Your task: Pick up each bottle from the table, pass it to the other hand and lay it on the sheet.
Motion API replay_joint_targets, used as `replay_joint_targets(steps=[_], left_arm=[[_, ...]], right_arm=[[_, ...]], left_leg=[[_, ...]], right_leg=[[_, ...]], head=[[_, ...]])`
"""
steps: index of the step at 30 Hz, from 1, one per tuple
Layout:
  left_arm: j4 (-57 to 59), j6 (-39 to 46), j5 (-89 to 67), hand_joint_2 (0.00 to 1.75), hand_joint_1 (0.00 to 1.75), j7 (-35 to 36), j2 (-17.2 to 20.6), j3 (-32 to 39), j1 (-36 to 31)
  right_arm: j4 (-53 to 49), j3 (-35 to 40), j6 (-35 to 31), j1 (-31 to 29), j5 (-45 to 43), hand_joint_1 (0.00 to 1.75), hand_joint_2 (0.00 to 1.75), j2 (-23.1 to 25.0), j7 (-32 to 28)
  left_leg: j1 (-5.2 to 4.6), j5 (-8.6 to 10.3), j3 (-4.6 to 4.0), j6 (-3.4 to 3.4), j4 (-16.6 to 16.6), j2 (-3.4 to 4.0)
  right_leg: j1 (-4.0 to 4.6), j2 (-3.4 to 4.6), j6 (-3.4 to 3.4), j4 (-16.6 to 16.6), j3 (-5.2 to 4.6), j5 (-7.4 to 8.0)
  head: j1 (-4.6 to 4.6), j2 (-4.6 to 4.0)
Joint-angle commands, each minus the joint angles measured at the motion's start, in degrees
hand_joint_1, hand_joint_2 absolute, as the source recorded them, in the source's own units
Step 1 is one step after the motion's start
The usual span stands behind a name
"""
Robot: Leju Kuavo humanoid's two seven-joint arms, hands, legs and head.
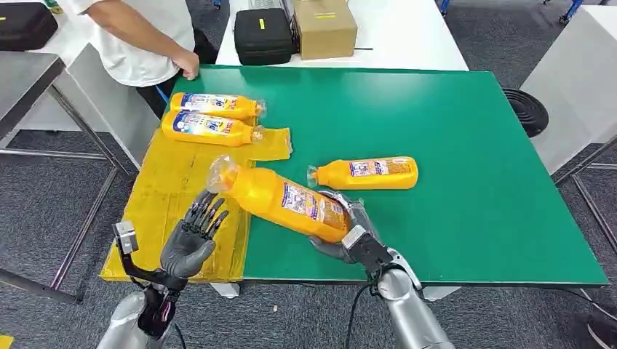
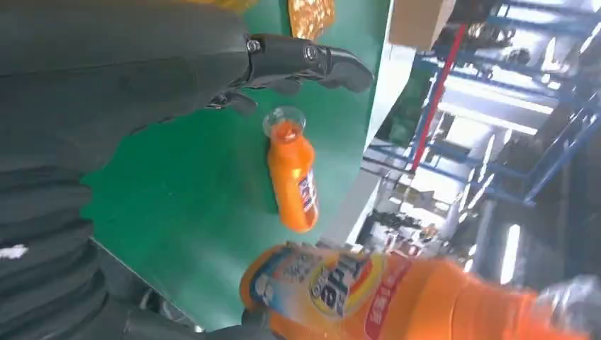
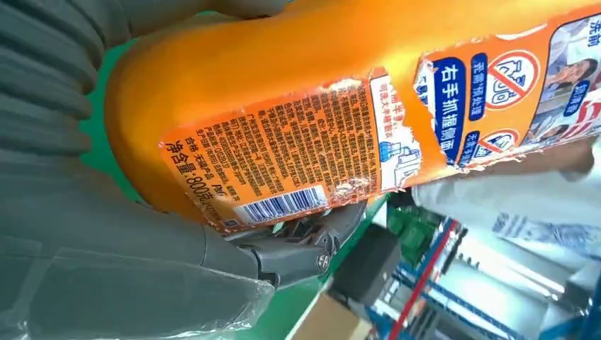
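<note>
My right hand (image 1: 348, 234) grips the base of an orange bottle (image 1: 280, 198) and holds it above the table, its capped neck pointing toward my left hand (image 1: 190, 240). The same held bottle (image 3: 340, 106) is in the right wrist view, and its label end (image 2: 397, 294) in the left wrist view. My left hand is open, fingers (image 2: 312, 60) spread, just short of the neck over the yellow sheet (image 1: 171, 189). Two more orange bottles (image 1: 217, 105) (image 1: 211, 129) lie side by side on the sheet's far end. Another bottle (image 1: 367, 174) (image 2: 292, 177) lies on the green table (image 1: 451, 131).
A person in a white shirt (image 1: 138, 33) stands at the table's far left corner, one hand on the edge. A black case (image 1: 263, 35) and a cardboard box (image 1: 325, 27) sit on the white table behind. A round black object (image 1: 527, 110) lies on the floor at right.
</note>
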Motion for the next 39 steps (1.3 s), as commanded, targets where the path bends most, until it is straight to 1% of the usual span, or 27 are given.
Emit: replay_joint_targets(steps=[1,3,5,8,9,12,13,14,15,18,19,20,21,23,24,25,26,27,29,31,32,33,34,36,39], left_arm=[[5.44,-1.63,-0.71,1.75,0.00,-0.80,1.26,-4.64,-4.00],[5.44,-1.63,-0.71,1.75,0.00,-0.80,1.26,-4.64,-4.00],[4.83,-2.35,-0.86,1.75,0.00,-0.99,1.32,-5.17,-3.88],[4.71,-2.54,-1.47,1.75,0.00,-1.07,0.99,-5.93,-4.61],[4.86,-2.20,-1.66,1.75,0.00,-1.00,0.76,-6.11,-5.10],[4.71,-2.41,-1.98,1.75,0.00,-1.12,0.67,-6.72,-5.64],[4.60,-2.70,-1.96,1.75,0.00,-1.26,0.70,-6.90,-5.72],[4.59,-2.86,-1.91,1.75,0.00,-1.33,0.71,-7.00,-5.78],[4.54,-3.67,-1.51,1.75,0.00,-1.61,0.81,-7.21,-5.89],[4.56,-3.74,-1.46,1.75,0.00,-1.66,0.78,-7.38,-6.06],[4.61,-3.60,-1.51,1.75,0.00,-1.67,0.73,-7.45,-6.13],[4.76,-3.44,-1.59,1.75,0.00,-1.70,0.65,-7.54,-6.26],[5.05,-3.23,-1.62,1.75,0.00,-1.70,0.54,-7.57,-6.40],[5.68,-2.61,-1.96,1.75,0.00,-1.75,0.29,-7.73,-6.76],[5.94,-2.39,-2.02,1.75,0.00,-1.76,0.13,-7.78,-6.89],[6.16,-2.20,-2.07,1.75,0.00,-1.79,-0.10,-7.85,-7.06],[6.22,-2.11,-2.08,1.75,0.00,-1.90,-0.30,-7.94,-7.12],[6.18,-2.14,-2.08,1.75,0.00,-1.98,-0.37,-8.01,-7.12],[5.69,-2.69,-1.97,1.75,0.00,-2.39,-0.35,-8.37,-6.67],[5.44,-2.61,-2.01,1.75,0.00,-2.41,-0.33,-8.45,-6.48],[5.44,-2.61,-2.01,1.75,0.00,-2.41,-0.33,-8.45,-6.48],[5.44,-2.61,-2.01,1.75,0.00,-2.41,-0.33,-8.45,-6.48],[5.44,-2.61,-2.01,1.75,0.00,-2.41,-0.33,-8.45,-6.48],[5.44,-2.61,-2.01,1.75,0.00,-2.41,-0.33,-8.45,-6.48],[5.27,-2.43,-2.27,1.75,0.00,-2.38,-0.29,-8.63,-6.53]], right_arm=[[9.88,2.72,0.59,-5.26,-1.96,1.75,1.75,0.15,-0.46],[9.88,2.72,0.59,-5.26,-1.96,1.75,1.75,0.15,-0.46],[10.07,3.21,0.85,-5.01,-2.12,1.75,1.75,0.07,-0.46],[10.92,3.82,1.35,-4.99,-2.18,1.75,1.75,0.32,-0.46],[11.40,4.02,1.50,-4.98,-2.32,1.75,1.75,0.54,-0.46],[12.38,4.28,1.59,-5.08,-2.42,1.75,1.75,0.83,-0.46],[12.57,4.30,1.68,-5.08,-2.62,1.75,1.75,0.80,-0.46],[12.65,4.36,1.74,-5.05,-2.75,1.75,1.75,0.71,-0.46],[13.19,4.45,1.93,-5.21,-2.97,1.75,1.75,0.60,-0.46],[14.05,4.84,2.33,-5.25,-3.06,1.75,1.75,0.38,-0.46],[14.44,5.13,2.57,-5.24,-3.13,1.75,1.75,0.37,-0.46],[14.91,5.52,2.76,-5.26,-3.14,1.75,1.75,0.47,-0.46],[15.17,5.87,2.97,-5.29,-3.32,1.75,1.75,0.53,-0.46],[15.98,6.83,3.14,-5.58,-3.60,1.75,1.75,0.73,-0.46],[16.35,7.19,3.15,-5.72,-3.78,1.75,1.75,0.93,-0.46],[16.73,7.68,3.06,-5.85,-3.82,1.75,1.75,1.15,-0.46],[17.03,7.95,2.88,-5.96,-4.05,1.75,1.75,1.29,-0.46],[17.23,8.03,2.83,-6.07,-4.15,1.75,1.75,1.39,-0.46],[17.92,8.38,2.72,-6.51,-4.74,1.75,1.75,1.53,-0.46],[18.11,8.57,2.63,-6.68,-4.95,1.75,1.75,1.48,-0.46],[18.11,8.57,2.63,-6.68,-4.95,1.75,1.75,1.48,-0.46],[18.11,8.57,2.63,-6.68,-4.95,1.75,1.75,1.48,-0.46],[18.11,8.57,2.63,-6.68,-4.95,1.75,1.75,1.48,-0.46],[18.11,8.57,2.63,-6.68,-4.95,1.75,1.75,1.48,-0.46],[18.21,8.95,2.94,-6.93,-5.38,1.75,1.75,1.36,-0.46]], left_leg=[[0.03,-0.15,0.48,-0.02,-0.07,0.13],[0.02,-0.21,0.59,-0.02,-0.07,0.18],[0.01,-0.12,0.34,-0.02,-0.05,0.08],[0.02,-0.19,0.53,-0.03,-0.05,0.08],[0.01,-0.07,0.21,-0.01,-0.03,0.05],[0.04,-0.14,0.41,-0.03,-0.01,0.05],[0.03,-0.06,0.21,-0.02,-0.02,0.03],[0.02,-0.08,0.27,-0.02,-0.02,0.03],[0.02,-0.04,0.15,-0.01,-0.02,0.03],[0.03,-0.12,0.35,-0.02,-0.03,0.07],[0.01,-0.03,0.14,-0.01,-0.03,0.03],[0.03,-0.12,0.37,-0.02,-0.04,0.06],[0.02,-0.13,0.39,-0.01,-0.04,0.08],[0.01,-0.06,0.19,-0.01,-0.03,0.03],[0.02,-0.11,0.32,-0.02,-0.04,0.06],[0.02,-0.06,0.18,-0.02,-0.03,0.05],[0.02,-0.12,0.34,-0.02,-0.03,0.08],[0.02,-0.05,0.17,-0.02,-0.02,0.06],[0.02,-0.13,0.40,-0.02,-0.03,0.08],[0.00,-0.04,0.15,-0.01,-0.03,0.08],[0.00,-0.07,0.24,-0.01,-0.03,0.07],[0.01,-0.04,0.15,-0.01,-0.02,0.07],[0.01,-0.11,0.34,-0.01,-0.02,0.07],[0.01,-0.05,0.17,-0.01,-0.02,0.05],[0.02,-0.14,0.40,-0.02,-0.02,0.08]], right_leg=[[0.07,0.04,-0.20,-0.09,0.47,-0.12],[0.07,0.08,-0.23,-0.10,0.56,-0.15],[0.04,0.01,-0.15,-0.06,0.33,-0.10],[0.07,-0.02,-0.22,-0.06,0.52,-0.17],[0.03,0.00,-0.11,-0.03,0.21,-0.06],[0.08,-0.04,-0.20,-0.04,0.42,-0.13],[0.06,-0.03,-0.13,-0.04,0.22,-0.06],[0.06,-0.04,-0.15,-0.03,0.28,-0.08],[0.04,-0.02,-0.10,-0.04,0.15,-0.03],[0.07,-0.01,-0.17,-0.05,0.35,-0.10],[0.03,-0.01,-0.08,-0.04,0.15,-0.03],[0.08,-0.02,-0.16,-0.07,0.38,-0.10],[0.06,0.00,-0.17,-0.07,0.39,-0.11],[0.03,-0.03,-0.10,-0.04,0.19,-0.06],[0.05,-0.01,-0.15,-0.05,0.32,-0.10],[0.04,0.01,-0.10,-0.03,0.18,-0.05],[0.06,0.00,-0.16,-0.04,0.34,-0.11],[0.04,0.01,-0.10,-0.03,0.17,-0.04],[0.06,-0.01,-0.19,-0.04,0.40,-0.12],[0.02,0.03,-0.09,-0.03,0.12,-0.03],[0.04,0.01,-0.12,-0.04,0.23,-0.06],[0.04,0.02,-0.08,-0.04,0.13,-0.03],[0.05,-0.01,-0.15,-0.04,0.34,-0.10],[0.03,0.00,-0.09,-0.03,0.16,-0.04],[0.06,-0.01,-0.18,-0.04,0.40,-0.13]], head=[[-0.02,0.00],[0.00,0.00],[-0.02,0.00],[-0.02,0.00],[-0.02,0.00],[-0.02,0.00],[-0.02,0.00],[-0.02,0.00],[-0.02,0.00],[-0.02,0.00],[-0.02,0.00],[-0.02,0.00],[-0.02,0.00],[-0.02,0.00],[-0.02,0.00],[-0.02,0.00],[-0.02,0.00],[-0.02,0.00],[-0.02,0.00],[-0.04,0.00],[-0.02,0.00],[-0.02,0.00],[-0.02,0.00],[-0.02,0.00],[-0.02,0.00]])
